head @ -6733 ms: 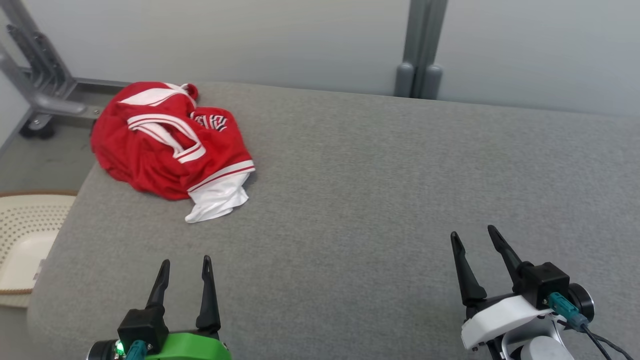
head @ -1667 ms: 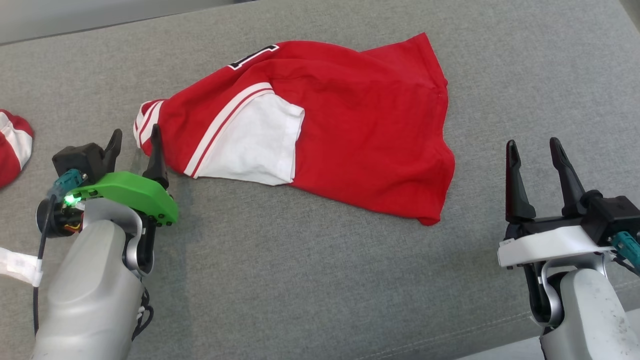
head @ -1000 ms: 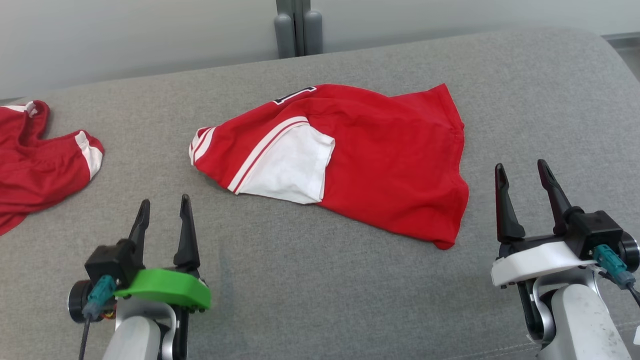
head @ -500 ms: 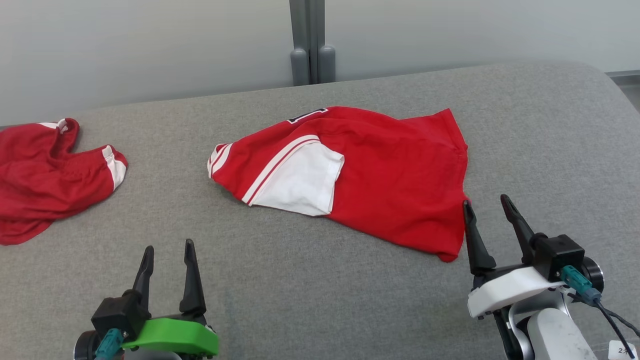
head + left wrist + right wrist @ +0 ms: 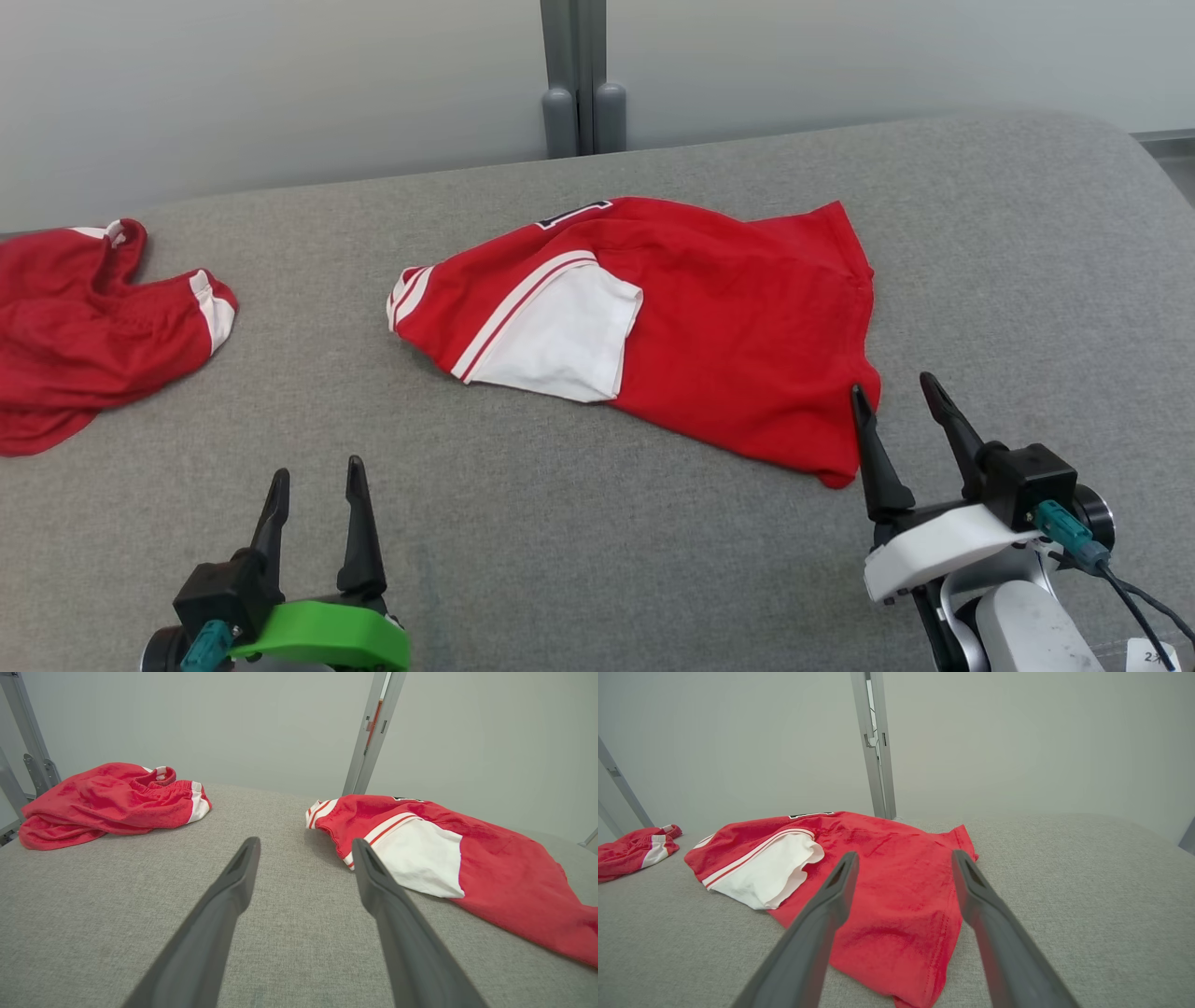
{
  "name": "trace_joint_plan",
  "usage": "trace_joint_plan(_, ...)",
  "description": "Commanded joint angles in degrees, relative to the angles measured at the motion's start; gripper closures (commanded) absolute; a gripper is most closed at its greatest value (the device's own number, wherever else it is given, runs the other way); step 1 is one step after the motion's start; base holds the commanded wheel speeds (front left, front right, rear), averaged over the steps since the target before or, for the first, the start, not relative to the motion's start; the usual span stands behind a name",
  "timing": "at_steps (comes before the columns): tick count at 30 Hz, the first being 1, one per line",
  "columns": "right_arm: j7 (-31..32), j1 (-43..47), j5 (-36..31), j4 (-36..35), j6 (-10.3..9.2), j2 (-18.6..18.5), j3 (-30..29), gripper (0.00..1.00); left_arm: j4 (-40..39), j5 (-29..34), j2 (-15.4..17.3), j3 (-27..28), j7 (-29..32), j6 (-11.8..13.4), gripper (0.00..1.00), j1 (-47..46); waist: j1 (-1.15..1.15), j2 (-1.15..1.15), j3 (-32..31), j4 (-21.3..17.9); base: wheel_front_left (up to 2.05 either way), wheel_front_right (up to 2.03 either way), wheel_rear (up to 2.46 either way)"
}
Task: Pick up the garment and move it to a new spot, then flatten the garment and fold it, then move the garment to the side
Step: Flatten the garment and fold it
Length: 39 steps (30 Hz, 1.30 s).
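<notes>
Garment (image 5: 709, 317) long axis left-right; near-right corner just ahead of right gripper (image 5: 890, 385); left gripper (image 5: 317, 467) farther; both splayed, empty.

A jersey (image 5: 709, 317) lies spread near the middle of the desk (image 5: 579, 541), a sleeve folded over its left part. Well apart to its left, at the desk's left edge, lies a bunched pair of shorts (image 5: 84, 327). Behind the desk a post (image 5: 579, 84) stands against the wall (image 5: 280, 93). The left tool (image 5: 317, 465) is at the front left, apart from both garments; the right tool (image 5: 893, 383) is at the front right, just beside the jersey's near right corner.
</notes>
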Motion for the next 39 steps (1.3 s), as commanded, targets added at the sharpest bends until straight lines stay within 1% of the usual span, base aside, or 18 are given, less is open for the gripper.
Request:
trace_joint_plan(1, -0.20, 0.20, 0.37, -0.07, -0.02, -0.17, 0.10, 0.00, 0.11, -0.22, -0.01, 0.21, -0.05, 0.02, 0.00, 0.80, 0.00, 0.00, 0.09, -0.01, 0.00, 0.00, 0.00)
trace_joint_plan(14, -0.20, -0.77, 0.40, -0.74, -0.02, -0.17, -0.20, 0.00, 0.66, -0.26, -0.03, -0.36, -0.05, 0.05, 0.00, -0.66, 0.00, 0.00, 2.07, -0.67, 0.00, 0.00, 0.00)
trace_joint_plan(20, -0.20, -1.97, 0.50, -1.60, -0.02, -0.17, 0.05, 0.00, 2.80, 2.96, -0.02, -4.09, -0.05, -1.55, 0.00, -5.21, 0.00, 0.00, 5.26, -2.10, 0.00, 0.00, 0.00)
trace_joint_plan(24, -0.20, -3.03, 0.91, -1.80, -0.02, -0.17, 0.44, 0.00, 6.84, 4.60, 0.00, -8.41, 0.39, -2.99, 0.00, -10.88, 0.00, 0.00, 7.85, -4.20, 0.00, 0.00, 0.00)
trace_joint_plan(28, -0.20, -4.19, 1.20, -1.96, -0.02, -0.17, 0.79, 0.00, 12.43, 5.41, 0.04, -13.02, 1.72, -3.58, 0.00, -16.92, 0.00, 0.00, 10.28, -6.95, 0.00, 0.00, 0.00)
trace_joint_plan(33, -0.20, -4.93, 1.91, -2.33, -0.02, -0.16, 1.02, 0.00, 19.98, 2.83, 0.10, -16.42, 2.70, -3.11, 0.00, -23.36, 0.00, 0.00, 12.74, -10.18, 0.00, 0.00, 0.00)
trace_joint_plan(39, -0.20, -5.19, 2.73, -2.77, -0.02, -0.14, 1.17, 0.00, 27.92, 2.48, 0.12, -17.72, 2.36, -2.39, 0.00, -28.74, 0.00, 0.00, 14.70, -12.67, 0.00, 0.00, 0.00)
